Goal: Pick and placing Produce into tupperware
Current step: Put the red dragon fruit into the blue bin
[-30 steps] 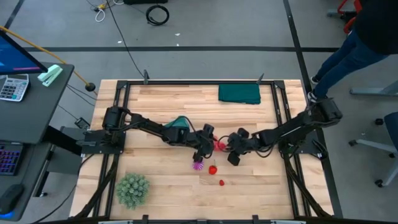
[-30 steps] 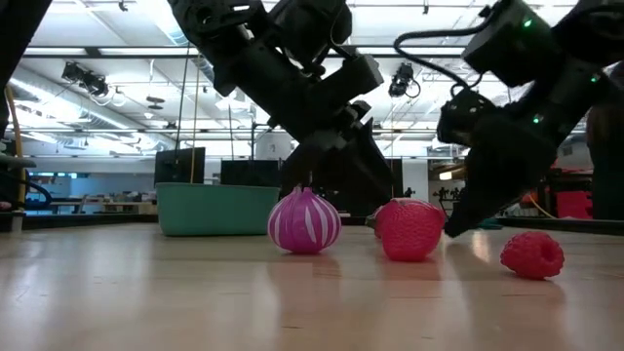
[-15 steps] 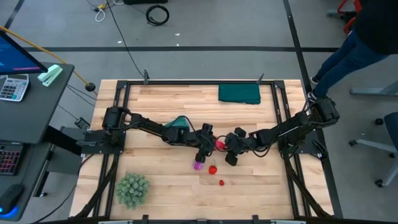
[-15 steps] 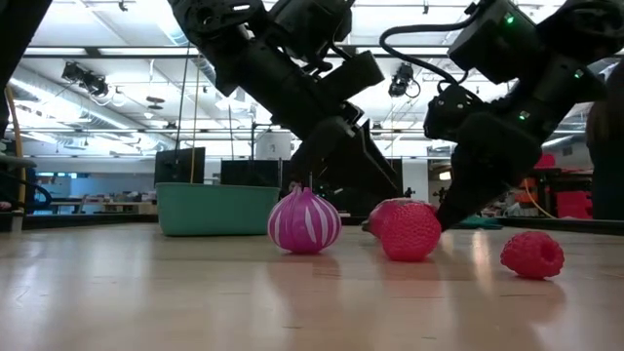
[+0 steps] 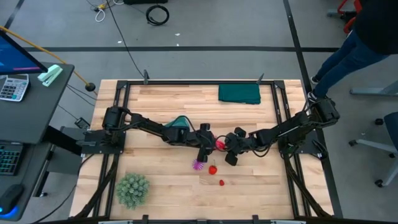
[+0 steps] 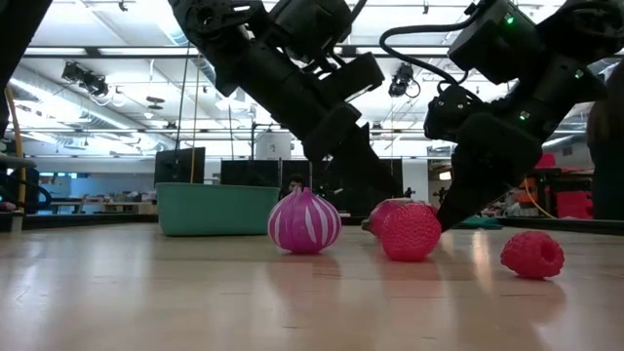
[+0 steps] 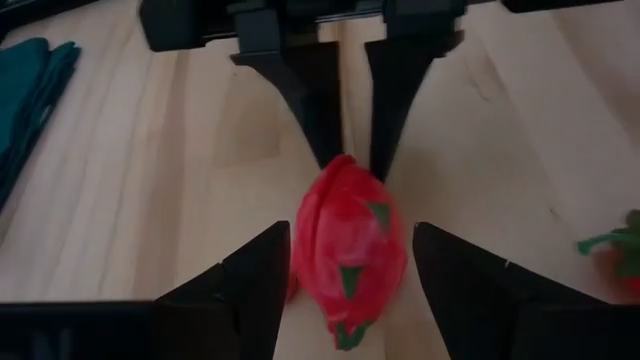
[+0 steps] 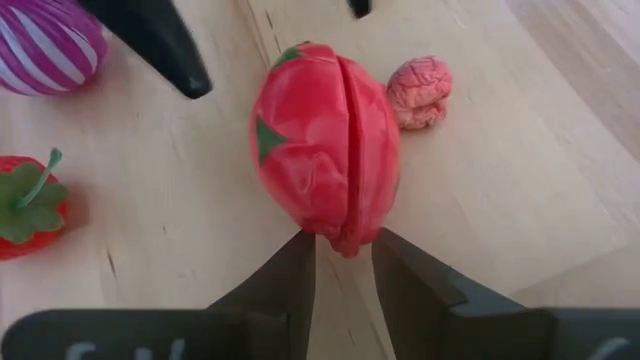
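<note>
A red toy fruit with green flecks (image 5: 219, 144) lies on the table's middle, between my two grippers. My right gripper (image 8: 343, 255) comes from the table's right and is shut on it. My left gripper (image 7: 350, 262) faces it from the left and is open, with a finger on each side of the fruit; whether they touch it, I cannot tell. Nearer the near edge lie a striped magenta piece (image 5: 198, 165), a strawberry (image 5: 212, 168) and a small red berry (image 5: 221, 183). A pink raspberry (image 8: 420, 92) lies by the left fingers. The teal tupperware (image 5: 179, 122) sits partly under the left arm. My right gripper pinches the red fruit's end that faces the table's right (image 8: 340, 238), a thin ridge of it, between the free ends of its two fingers (image 7: 312, 120). The fingers slant down from the right and lie along the fruit. The fruit rests on the table.
A dark green folded cloth (image 5: 239, 93) lies near the far edge. A large fuzzy green plant (image 5: 132, 190) stands at the near left corner. A person's legs (image 5: 348, 50) show beyond the far right corner. Bare wood (image 5: 261, 186) lies toward the near right.
My right gripper has moved a little toward the table's left, up to the red fruit, then kept still. The left gripper and the produce have stayed where they were.
</note>
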